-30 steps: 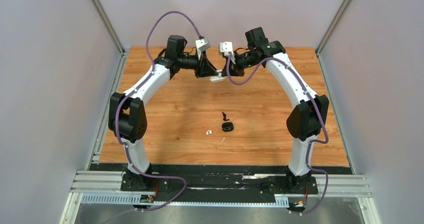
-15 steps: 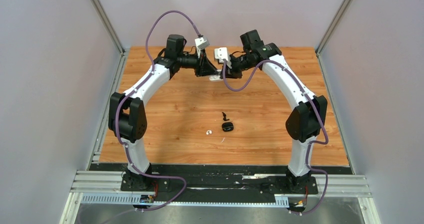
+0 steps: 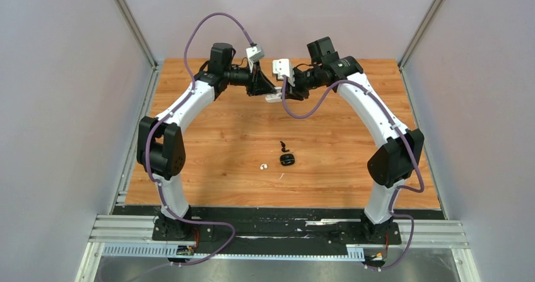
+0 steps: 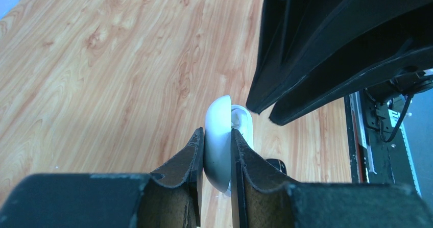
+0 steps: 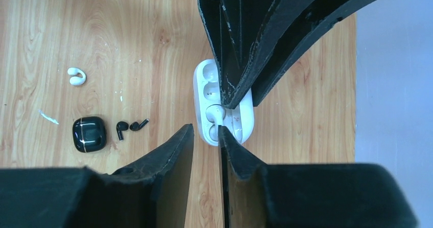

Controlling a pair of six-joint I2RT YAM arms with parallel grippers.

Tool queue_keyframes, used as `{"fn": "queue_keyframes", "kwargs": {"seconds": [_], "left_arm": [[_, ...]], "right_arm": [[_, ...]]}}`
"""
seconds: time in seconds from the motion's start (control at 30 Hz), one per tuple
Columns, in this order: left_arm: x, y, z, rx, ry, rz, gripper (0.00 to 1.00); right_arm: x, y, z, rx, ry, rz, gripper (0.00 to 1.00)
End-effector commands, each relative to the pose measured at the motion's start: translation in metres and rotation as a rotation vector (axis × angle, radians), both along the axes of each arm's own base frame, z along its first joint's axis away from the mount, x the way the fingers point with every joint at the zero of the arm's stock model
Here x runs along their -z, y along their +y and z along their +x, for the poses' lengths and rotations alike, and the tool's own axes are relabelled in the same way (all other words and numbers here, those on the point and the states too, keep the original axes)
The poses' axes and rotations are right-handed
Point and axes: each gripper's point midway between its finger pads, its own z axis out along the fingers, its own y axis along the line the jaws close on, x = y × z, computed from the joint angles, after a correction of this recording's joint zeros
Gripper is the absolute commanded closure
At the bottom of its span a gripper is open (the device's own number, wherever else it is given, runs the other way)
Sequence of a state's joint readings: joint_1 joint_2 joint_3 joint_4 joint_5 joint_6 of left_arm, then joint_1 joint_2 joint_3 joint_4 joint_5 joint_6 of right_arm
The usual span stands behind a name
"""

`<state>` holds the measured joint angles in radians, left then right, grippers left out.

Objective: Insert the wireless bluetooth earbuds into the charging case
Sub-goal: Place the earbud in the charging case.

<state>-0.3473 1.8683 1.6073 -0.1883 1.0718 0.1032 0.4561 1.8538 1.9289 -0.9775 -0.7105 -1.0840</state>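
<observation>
1. The left gripper [image 4: 217, 137] reaches in over the far middle of the light wooden table [image 3: 208, 137]. Its 2 black jaws are pressed onto the rounded half of the open glossy white oval charging case [image 5: 206, 80], pinching that shell between them.
2. The white case is held in the air between both grippers with its moulded wells facing up. 1 small glossy white earbud [image 5: 216, 114] lies in the well nearest the right gripper's fingertips. The left gripper's fingers hide part of the tray.
3. The right gripper [image 5: 206, 131] hangs just beside the case's end. Its jaws stand a narrow gap apart with the case's end and bare wood showing between them, and they grip nothing.
4. Nearer the arm bases, well apart from the white case, a second glossy white earbud [image 5: 76, 76] lies alone on the wood.
5. To its right in the overhead view, 2 small black stemmed earbuds [image 5: 120, 129] lie just beside each other.
6. Just beside them sits a glossy black rounded-square charging case [image 5: 89, 134], lid down.
</observation>
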Motion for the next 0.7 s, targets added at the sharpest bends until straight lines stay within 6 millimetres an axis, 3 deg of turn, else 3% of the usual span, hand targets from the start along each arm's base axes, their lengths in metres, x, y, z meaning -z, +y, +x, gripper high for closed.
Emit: {"fn": "queue_keyframes", "kwargs": {"seconds": [0.0, 0.2, 0.67], "left_arm": [[-0.022, -0.002, -0.004, 0.018, -0.083, -0.028, 1.0], [-0.023, 0.0, -0.005, 0.016, -0.112, -0.021, 1.0], [-0.023, 0.005, -0.018, 0.086, -0.225, 0.008, 1.0]], "right_arm": [[-0.04, -0.006, -0.009, 0.036, -0.045, 0.068, 0.73], [-0.056, -0.009, -0.005, 0.102, 0.059, 0.168, 0.71], [-0.035, 0.01, 0.011, 0.095, 0.203, 0.227, 0.7]]}}
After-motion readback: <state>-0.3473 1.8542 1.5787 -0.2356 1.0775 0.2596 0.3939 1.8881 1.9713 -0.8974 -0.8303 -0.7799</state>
